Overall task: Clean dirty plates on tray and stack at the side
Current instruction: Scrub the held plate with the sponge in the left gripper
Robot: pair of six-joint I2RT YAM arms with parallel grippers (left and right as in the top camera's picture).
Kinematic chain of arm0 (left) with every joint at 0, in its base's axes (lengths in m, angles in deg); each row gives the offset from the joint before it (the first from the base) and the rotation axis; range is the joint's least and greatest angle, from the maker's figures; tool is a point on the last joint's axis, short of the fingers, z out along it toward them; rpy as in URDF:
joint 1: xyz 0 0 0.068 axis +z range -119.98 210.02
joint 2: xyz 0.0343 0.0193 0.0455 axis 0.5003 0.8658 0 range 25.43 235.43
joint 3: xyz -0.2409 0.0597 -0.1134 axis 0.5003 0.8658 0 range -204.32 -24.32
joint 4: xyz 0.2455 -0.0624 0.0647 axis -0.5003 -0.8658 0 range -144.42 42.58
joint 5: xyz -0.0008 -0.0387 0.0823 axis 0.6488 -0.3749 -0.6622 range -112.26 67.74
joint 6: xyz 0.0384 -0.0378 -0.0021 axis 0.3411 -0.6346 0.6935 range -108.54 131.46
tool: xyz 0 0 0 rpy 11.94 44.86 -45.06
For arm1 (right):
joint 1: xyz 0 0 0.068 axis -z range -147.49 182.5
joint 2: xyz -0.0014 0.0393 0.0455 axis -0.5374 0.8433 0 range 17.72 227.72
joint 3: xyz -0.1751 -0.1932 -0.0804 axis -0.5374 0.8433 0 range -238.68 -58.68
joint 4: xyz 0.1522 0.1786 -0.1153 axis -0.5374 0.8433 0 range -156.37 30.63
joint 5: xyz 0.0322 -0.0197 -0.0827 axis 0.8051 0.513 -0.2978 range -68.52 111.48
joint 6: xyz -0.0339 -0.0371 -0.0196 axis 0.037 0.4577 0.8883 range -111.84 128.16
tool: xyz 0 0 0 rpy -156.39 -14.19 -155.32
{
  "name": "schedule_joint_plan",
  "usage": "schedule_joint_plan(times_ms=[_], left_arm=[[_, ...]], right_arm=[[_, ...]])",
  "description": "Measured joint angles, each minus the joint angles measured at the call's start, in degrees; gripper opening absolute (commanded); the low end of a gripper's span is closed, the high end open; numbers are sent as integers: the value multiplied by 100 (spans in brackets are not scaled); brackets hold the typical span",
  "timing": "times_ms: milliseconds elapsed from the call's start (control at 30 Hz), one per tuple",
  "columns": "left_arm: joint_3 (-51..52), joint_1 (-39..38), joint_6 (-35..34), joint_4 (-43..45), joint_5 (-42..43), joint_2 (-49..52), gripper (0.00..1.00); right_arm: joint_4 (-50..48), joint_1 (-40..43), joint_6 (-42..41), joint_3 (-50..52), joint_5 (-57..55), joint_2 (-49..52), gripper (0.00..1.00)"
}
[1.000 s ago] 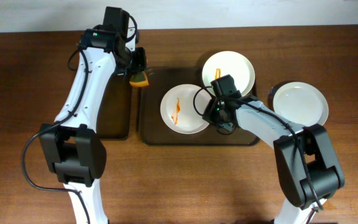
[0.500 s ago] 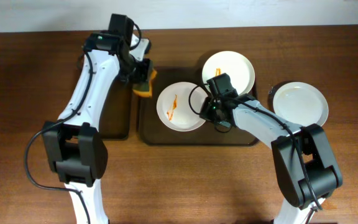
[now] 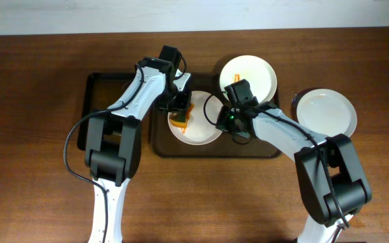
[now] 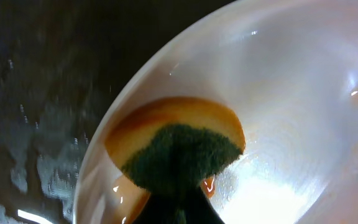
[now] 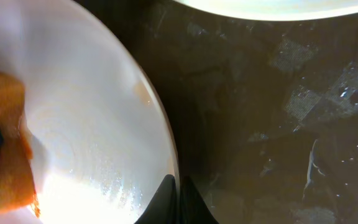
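One smeared plate (image 3: 204, 131) lies on the tray (image 3: 164, 145). The right tool (image 5: 176, 185) pinches its rim, and the left tool (image 3: 178, 113) clamps a sponge (image 4: 179, 149) against it. Likely stiff, slick, breakable; the rim suits gripping.

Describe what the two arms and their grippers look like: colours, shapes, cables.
Both are built alike. The left arm and the right arm have smooth, rounded white links joined by bulky black joint housings. A thin black cable loops loose beside each arm. The left gripper and the right gripper are black, and the wrist views show dark, tapered fingertips.
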Motion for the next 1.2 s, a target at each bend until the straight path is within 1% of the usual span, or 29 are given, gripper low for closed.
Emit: schedule_joint_plan(times_ms=[67,100,200,333,367,400,467,500,600,633,700,733,767,867,900,967,1033,1067,1100,1167,1200], left_arm=[[-2,7,98,-420,175,0,0],[0,4,177,-496,273,0,0],[7,0,444,-802,992,2,0],[11,0,492,-1071,1252,2,0],[13,0,483,-1071,1220,2,0],[13,-7,385,-1071,1001,2,0],[13,-33,68,-1051,313,2,0],[13,-44,-22,-1025,118,2,0],[13,-74,-127,-1088,-55,2,0],[13,-74,0,-1182,-50,2,0],[13,-68,544,-1123,42,2,0],[28,-63,960,-859,31,2,0],[39,-57,1139,-535,-90,2,0],[39,-72,1274,304,-358,-4,0],[39,-74,1143,498,-487,-4,0],[39,-105,57,726,-1056,-4,0],[11,-157,-1659,459,-1537,-15,0],[-4,-157,-2299,223,-1637,-24,0],[-15,-155,-3163,-87,-1718,-35,0],[-46,-138,-3519,-645,-1582,-35,0],[-46,-118,-3587,-640,-1467,-35,0]], right_arm=[[0,0,24,0,2,0,4],[0,0,22,0,2,0,4],[-4,0,37,0,20,0,4],[-7,0,37,0,20,0,4],[-7,0,35,0,20,0,4],[-9,0,39,0,22,0,4],[-28,-2,37,0,42,0,4],[-44,-2,44,0,50,2,4],[-44,-2,39,0,70,2,4],[-52,-7,39,0,92,2,4],[-68,-7,39,0,85,2,4],[-74,-7,37,0,72,2,4],[-90,-4,26,0,59,2,4],[-136,0,-11,-11,59,13,4],[-133,0,-28,-24,57,13,4],[-149,0,-50,-26,59,13,4],[-177,0,-50,-61,68,13,4],[-179,-2,-44,-81,90,13,4],[-188,-2,-22,-98,129,13,4],[-188,-2,4,-98,133,13,4],[-190,-2,4,-98,133,13,4]])
